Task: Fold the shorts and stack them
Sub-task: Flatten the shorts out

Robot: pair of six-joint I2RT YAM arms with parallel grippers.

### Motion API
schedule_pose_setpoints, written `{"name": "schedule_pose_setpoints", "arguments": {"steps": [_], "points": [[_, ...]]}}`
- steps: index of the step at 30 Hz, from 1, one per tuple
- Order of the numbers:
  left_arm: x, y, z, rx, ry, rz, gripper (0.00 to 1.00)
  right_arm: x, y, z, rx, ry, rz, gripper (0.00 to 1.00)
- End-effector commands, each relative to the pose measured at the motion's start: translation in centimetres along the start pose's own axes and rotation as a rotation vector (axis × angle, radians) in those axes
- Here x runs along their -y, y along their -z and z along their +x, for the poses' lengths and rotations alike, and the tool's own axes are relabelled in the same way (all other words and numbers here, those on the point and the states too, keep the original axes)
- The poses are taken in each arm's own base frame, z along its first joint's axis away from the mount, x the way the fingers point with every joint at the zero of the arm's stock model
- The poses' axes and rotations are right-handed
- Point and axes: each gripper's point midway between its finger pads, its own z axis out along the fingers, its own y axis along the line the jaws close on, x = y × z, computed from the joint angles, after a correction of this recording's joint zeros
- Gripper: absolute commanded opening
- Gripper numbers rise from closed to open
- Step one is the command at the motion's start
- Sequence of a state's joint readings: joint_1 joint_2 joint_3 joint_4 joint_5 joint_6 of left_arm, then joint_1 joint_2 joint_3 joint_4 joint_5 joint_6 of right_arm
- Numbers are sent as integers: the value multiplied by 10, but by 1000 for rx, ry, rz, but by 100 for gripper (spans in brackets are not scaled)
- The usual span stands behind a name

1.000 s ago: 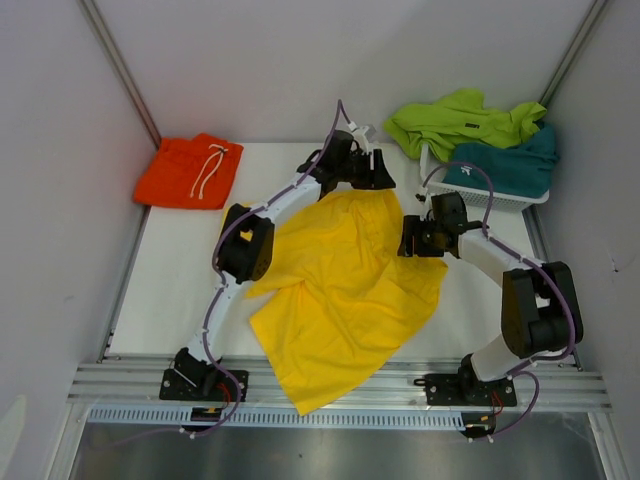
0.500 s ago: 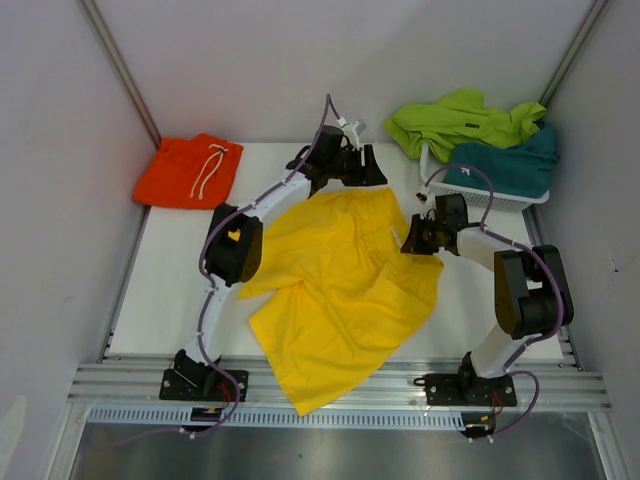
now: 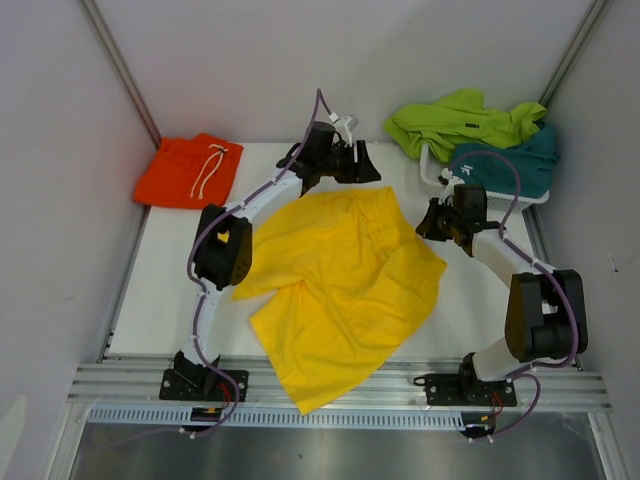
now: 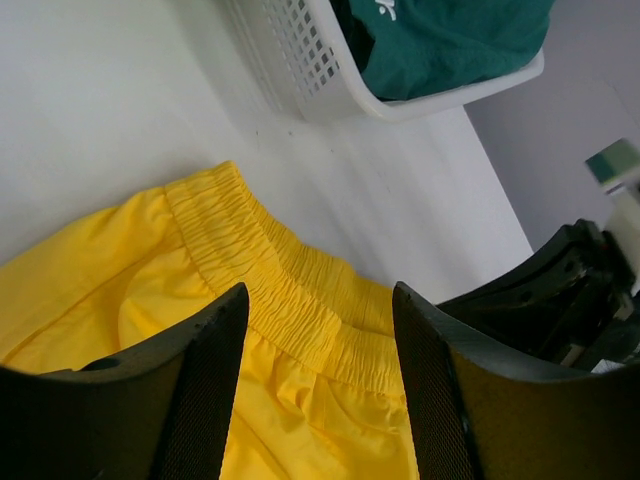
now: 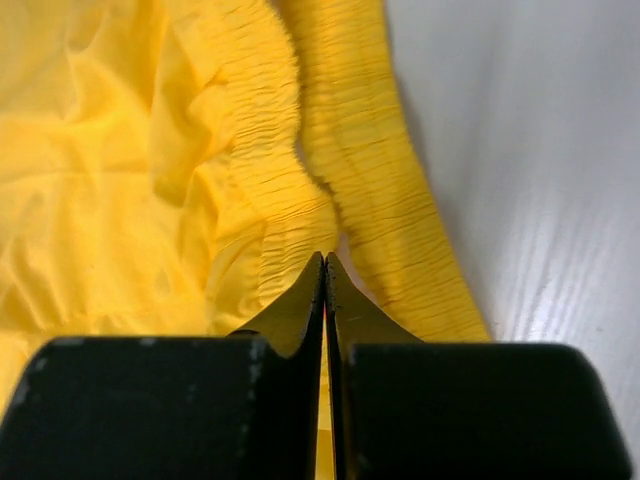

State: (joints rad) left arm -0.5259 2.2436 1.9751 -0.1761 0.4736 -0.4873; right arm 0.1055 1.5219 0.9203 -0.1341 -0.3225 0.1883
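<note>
The orange shorts (image 3: 188,171) lie folded at the far left of the surface (image 3: 170,280). The left gripper (image 4: 318,300) hovers wide open over the far waistband of the yellow shorts (image 3: 340,290), which are spread mid-surface. The right gripper (image 5: 323,258) is shut but empty above that waistband's right end. This looks like straightening before the fold. Next, the left gripper needs to drop and close on the band.

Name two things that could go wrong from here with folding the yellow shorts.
1. The right pincer, now empty, may pinch only a thin fold of the waistband on the yellow shorts, at its very tips; it may slip when pulled.
2. The left pincer hangs open above the waistband, gripping nothing, so a one-sided pull could skew the cloth.
</note>
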Motion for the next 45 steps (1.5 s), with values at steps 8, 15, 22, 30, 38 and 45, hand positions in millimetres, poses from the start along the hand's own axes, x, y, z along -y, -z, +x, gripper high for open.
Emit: {"name": "schedule_pose_setpoints", "arguments": {"steps": [8,15,22,30,38,45], "points": [[20,26,-22,60,-68,12,62,40,-17,-7,20,-116,72,7],[17,22,-20,37,-64,10,62,10,-22,12,-35,-92,-136,48],[20,26,-20,40,-68,7,62,-4,-24,22,-82,-93,-238,50],[18,25,-17,34,-65,6,62,-2,-33,40,-155,-85,-214,53],[18,26,-18,36,-63,9,62,-8,-33,44,-185,-91,-254,13],[16,28,-17,33,-67,1,62,-11,-18,14,-70,-53,-217,0]]}}
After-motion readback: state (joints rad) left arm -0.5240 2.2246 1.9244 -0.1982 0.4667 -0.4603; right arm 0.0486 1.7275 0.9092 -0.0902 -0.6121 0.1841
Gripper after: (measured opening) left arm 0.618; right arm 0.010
